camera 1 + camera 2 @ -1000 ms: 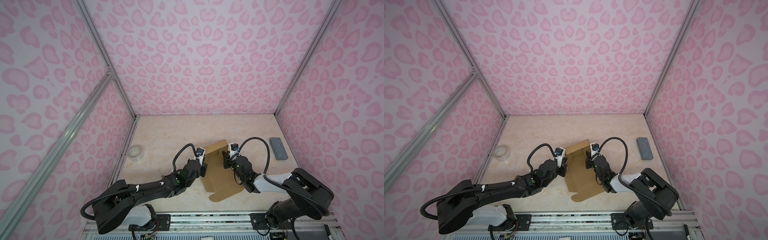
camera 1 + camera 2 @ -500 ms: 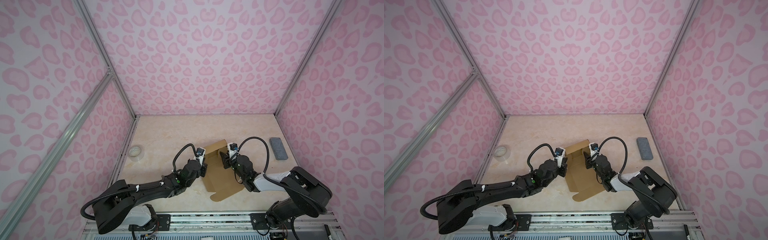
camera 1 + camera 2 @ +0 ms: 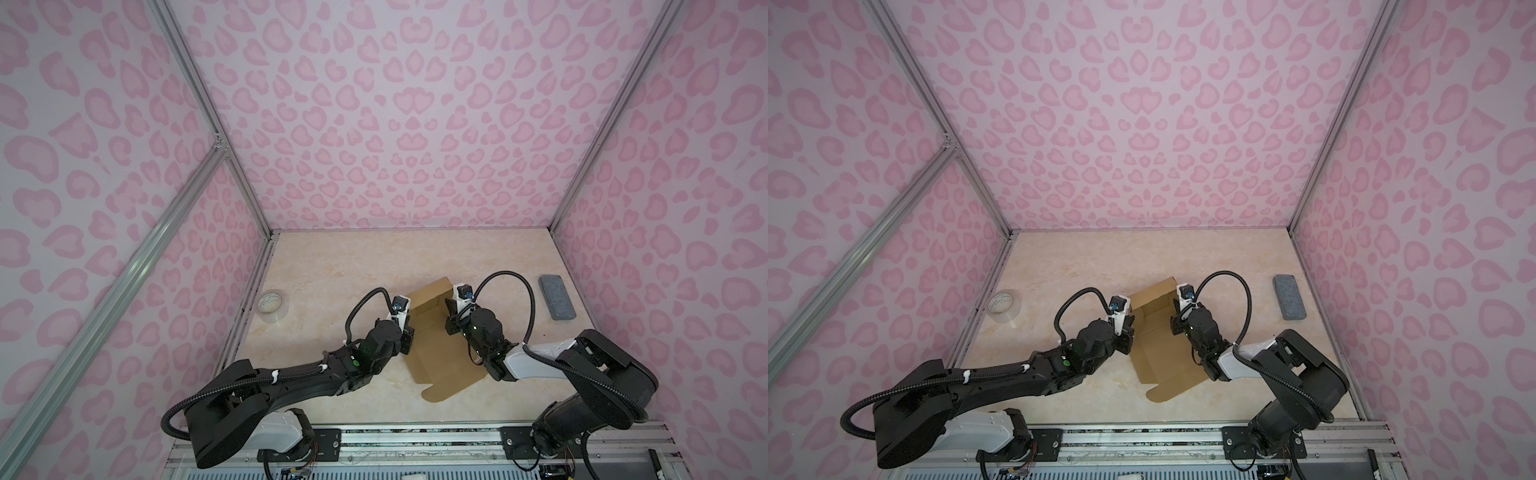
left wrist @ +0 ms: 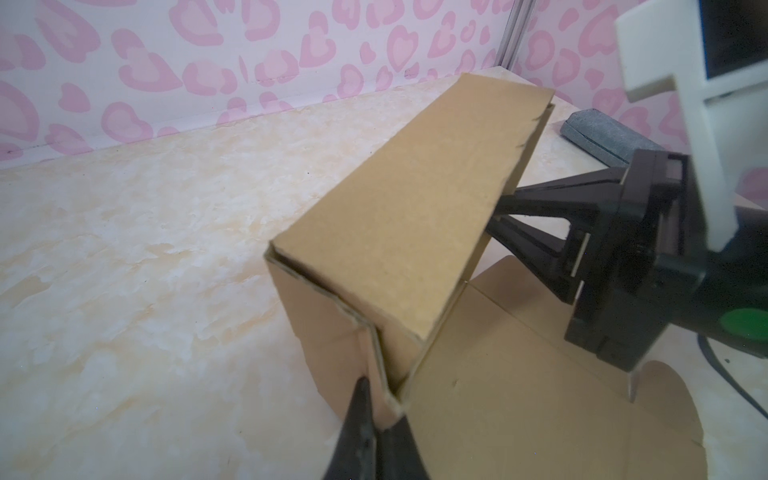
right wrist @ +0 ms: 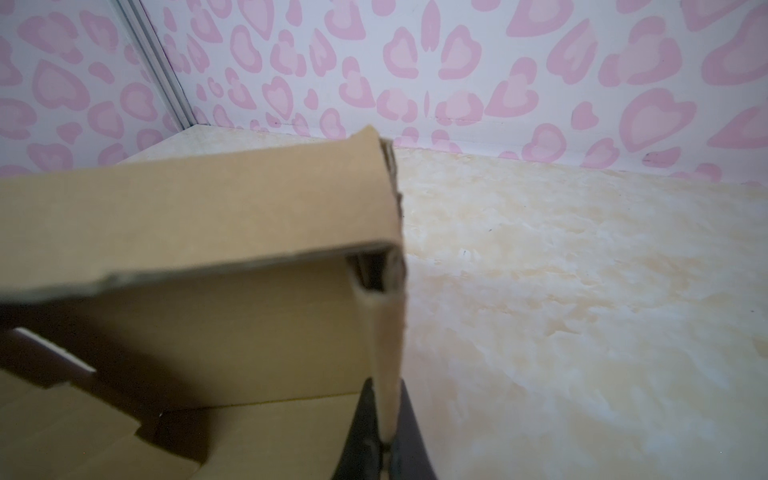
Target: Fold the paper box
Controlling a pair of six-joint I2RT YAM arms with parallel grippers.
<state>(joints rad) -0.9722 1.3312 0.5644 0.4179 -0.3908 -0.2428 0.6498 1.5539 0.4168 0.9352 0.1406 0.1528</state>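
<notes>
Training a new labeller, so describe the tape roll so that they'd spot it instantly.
On the marbled beige table, look to the left edge, beside the pink wall. There sits the clear tape roll: the only round, see-through thing, unlike the brown paper box and grey block.

You see the box (image 3: 1163,349) near the table's (image 3: 1100,257) front edge, far flap raised, with the left gripper (image 3: 1128,330) at its left side and the right gripper (image 3: 1173,321) at its right. A tape roll (image 3: 1003,305) sits by the left edge and a grey block (image 3: 1289,296) by the right.

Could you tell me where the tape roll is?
In both top views the tape roll sits at the left edge of the table, left of the paper box.
</notes>
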